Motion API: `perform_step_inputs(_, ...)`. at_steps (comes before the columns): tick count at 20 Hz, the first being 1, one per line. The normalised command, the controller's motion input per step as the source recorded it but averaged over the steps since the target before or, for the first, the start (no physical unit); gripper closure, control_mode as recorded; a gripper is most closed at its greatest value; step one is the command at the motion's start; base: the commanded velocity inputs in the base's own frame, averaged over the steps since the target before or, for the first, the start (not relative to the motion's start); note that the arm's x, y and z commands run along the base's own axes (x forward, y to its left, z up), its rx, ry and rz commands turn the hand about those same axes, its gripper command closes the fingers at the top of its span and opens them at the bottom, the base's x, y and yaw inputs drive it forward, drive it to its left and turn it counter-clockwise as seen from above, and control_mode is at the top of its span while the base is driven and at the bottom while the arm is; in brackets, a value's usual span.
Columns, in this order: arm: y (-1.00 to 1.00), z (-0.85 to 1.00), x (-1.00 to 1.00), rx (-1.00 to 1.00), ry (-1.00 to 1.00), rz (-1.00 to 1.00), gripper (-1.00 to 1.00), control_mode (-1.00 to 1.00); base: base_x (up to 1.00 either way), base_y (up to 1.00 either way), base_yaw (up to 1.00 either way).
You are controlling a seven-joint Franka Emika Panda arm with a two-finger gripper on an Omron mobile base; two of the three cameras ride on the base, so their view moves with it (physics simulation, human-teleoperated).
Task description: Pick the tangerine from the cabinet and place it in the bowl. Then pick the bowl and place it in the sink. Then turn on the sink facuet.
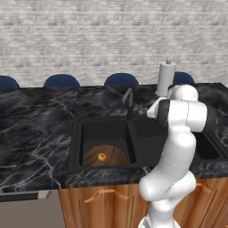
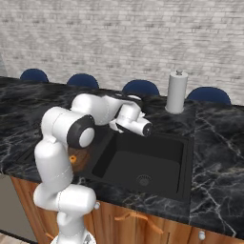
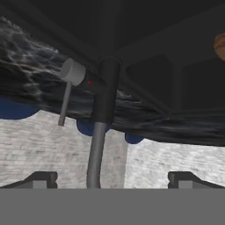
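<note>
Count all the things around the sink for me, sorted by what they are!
Blue chairs: 4
Bowl: 1
Tangerine: 1
Faucet: 1
Paper-towel roll: 1
Sink: 1
Total: 9

We see a black sink [image 1: 133, 138] set into the dark marble counter [image 1: 35, 129]. In its left basin a brown wooden bowl [image 1: 107, 156] rests on the bottom, with a small orange tangerine [image 1: 102, 156] sitting inside it. A slim grey faucet [image 1: 128, 99] rises behind the divider between the basins. A white paper-towel roll [image 1: 165, 79] stands upright at the back of the counter. Blue chair backs [image 1: 61, 80] line the far edge.
</note>
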Motion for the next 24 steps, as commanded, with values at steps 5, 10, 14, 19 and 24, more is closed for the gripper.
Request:
perform_step_inputs(5,0.03,-0.2,0.48,0.01,0.0,0.0,-1.0,-1.0,0.0,0.0,0.0)
perform_step_inputs(10,0.0,-0.25,0.3,0.06,0.0,0.03,-1.0,-1.0,0.0,0.0,0.0)
perform_step_inputs(14,0.02,-0.11,0.35,0.06,0.0,0.07,-1.0,-1.0,0.0,0.0,0.0)
perform_step_inputs(19,0.06,-0.04,0.32,0.04,0.0,0.08,-1.0,-1.0,0.0,0.0,0.0)
perform_step_inputs(24,0.02,-0.16,0.26,0.03,0.0,0.07,-1.0,-1.0,0.0,0.0,0.0)
